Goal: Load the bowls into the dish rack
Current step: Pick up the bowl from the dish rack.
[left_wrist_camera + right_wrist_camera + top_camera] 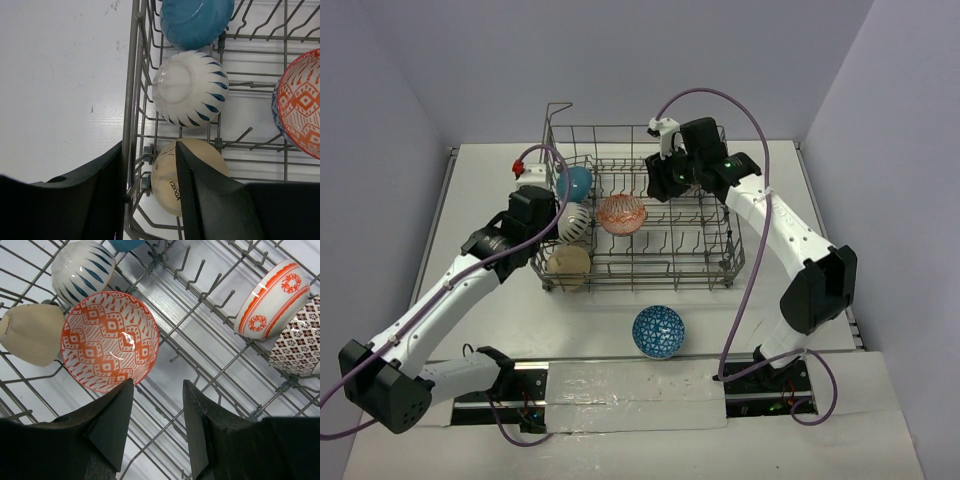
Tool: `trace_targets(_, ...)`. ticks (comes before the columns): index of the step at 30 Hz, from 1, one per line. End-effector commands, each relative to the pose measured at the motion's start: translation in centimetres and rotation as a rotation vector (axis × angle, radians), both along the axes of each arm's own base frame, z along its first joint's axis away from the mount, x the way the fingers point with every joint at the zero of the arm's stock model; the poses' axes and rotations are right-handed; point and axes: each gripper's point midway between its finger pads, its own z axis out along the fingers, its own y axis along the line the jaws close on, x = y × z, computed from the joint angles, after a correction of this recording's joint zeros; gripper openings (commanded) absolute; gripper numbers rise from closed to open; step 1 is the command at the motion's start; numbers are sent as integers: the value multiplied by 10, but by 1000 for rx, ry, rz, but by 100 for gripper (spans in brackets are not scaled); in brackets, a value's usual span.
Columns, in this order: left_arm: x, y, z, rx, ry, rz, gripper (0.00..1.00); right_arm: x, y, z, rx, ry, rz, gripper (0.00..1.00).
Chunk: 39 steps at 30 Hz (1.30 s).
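From above: the grey wire dish rack (640, 284) sits mid-table, with a blue patterned ceramic bowl (658, 331) on the table just in front. That one's next, I reckon.

Left wrist: the left gripper (149, 150) has its jaws apart, straddling the rack's side wire by the cream bowl (162, 182).

Right wrist: the right gripper (157, 385) is parted and empty beside the orange-patterned bowl (109, 340). It should rise clear of the tines first.

You've got a white table (590, 320) w/ the dish rack (665, 250) mid-table; one blue patterned bowl (658, 331) sits near the rack's front side, apart from it, prob. upside down.
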Motion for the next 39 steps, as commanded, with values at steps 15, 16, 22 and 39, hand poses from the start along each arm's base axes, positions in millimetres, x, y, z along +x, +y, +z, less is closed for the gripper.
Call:
trace_targets(15,34,-61,117,154,-133,39,50,-28,-67,50,174,-212,-352,54)
trace_targets(16,37,-73,110,153,-114,1,50,-33,-72,57,207,-221,-381,55)
trace_targets(22,42,-134,98,148,-53,-170,49,-60,-92,50,266,-235,-466,57)
trace_targets(39,48,-223,16,177,163,-393,40,-101,-136,49,340,-314,-626,70)
